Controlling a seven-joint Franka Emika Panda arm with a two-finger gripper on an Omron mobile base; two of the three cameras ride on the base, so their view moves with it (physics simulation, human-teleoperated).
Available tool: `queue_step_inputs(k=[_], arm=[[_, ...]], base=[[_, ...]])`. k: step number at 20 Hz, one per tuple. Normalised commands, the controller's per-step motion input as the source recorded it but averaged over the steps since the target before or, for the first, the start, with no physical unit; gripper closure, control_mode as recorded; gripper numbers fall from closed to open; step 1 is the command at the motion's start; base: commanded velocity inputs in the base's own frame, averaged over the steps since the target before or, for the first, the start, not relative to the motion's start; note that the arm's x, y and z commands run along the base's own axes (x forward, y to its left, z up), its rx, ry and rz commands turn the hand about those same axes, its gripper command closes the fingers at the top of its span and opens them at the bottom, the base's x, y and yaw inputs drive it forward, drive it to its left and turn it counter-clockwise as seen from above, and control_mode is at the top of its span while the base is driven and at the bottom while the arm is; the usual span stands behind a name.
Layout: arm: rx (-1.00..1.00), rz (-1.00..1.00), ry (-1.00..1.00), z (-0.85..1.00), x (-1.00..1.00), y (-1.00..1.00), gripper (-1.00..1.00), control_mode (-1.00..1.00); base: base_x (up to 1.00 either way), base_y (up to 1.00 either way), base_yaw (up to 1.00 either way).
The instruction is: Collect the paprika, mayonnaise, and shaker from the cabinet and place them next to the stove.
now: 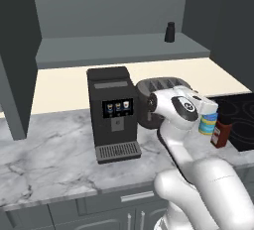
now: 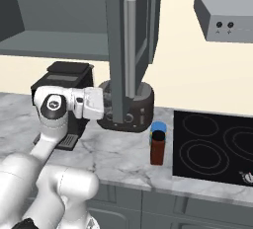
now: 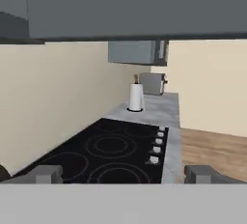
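The shaker [image 1: 169, 32], a small dark cylinder, stands at the right end of the open cabinet's grey shelf [image 1: 119, 50]. The paprika [image 1: 221, 132] [image 2: 157, 148] and the blue-lidded mayonnaise [image 1: 208, 123] [image 2: 158, 126] stand side by side on the marble counter, just left of the black stove [image 1: 240, 117] [image 2: 217, 146] [image 3: 116, 148]. My gripper [image 3: 124, 175] is open with nothing between its fingertips [image 3: 46, 174] and looks along the stove. The white hand [image 1: 204, 106] hovers in front of the toaster, well below the shelf. The cabinet door [image 2: 129, 50] hangs in front of the hand's tip.
A black coffee machine [image 1: 113, 112] and a dark toaster [image 1: 161, 87] [image 2: 126, 110] stand on the counter under the cabinet. A range hood [image 2: 225, 23] hangs over the stove. A paper towel roll [image 3: 136, 97] stands beyond the stove's far end.
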Motion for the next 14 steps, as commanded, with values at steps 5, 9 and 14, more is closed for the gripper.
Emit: queue_step_inputs(k=[5, 9, 14], arm=[[-0.03, 0.3, 0.0, 0.58, -0.18, 0.39, -1.0, -1.0], [0.0, 0.27, 0.0, 0.75, -0.12, 0.38, -1.0, -1.0], [0.0, 0.27, 0.04, 0.77, 0.0, 0.44, -1.0, -1.0]], base=[[0.0, 0.0, 0.0], [0.0, 0.0, 0.0], [0.0, 0.0, 0.0]])
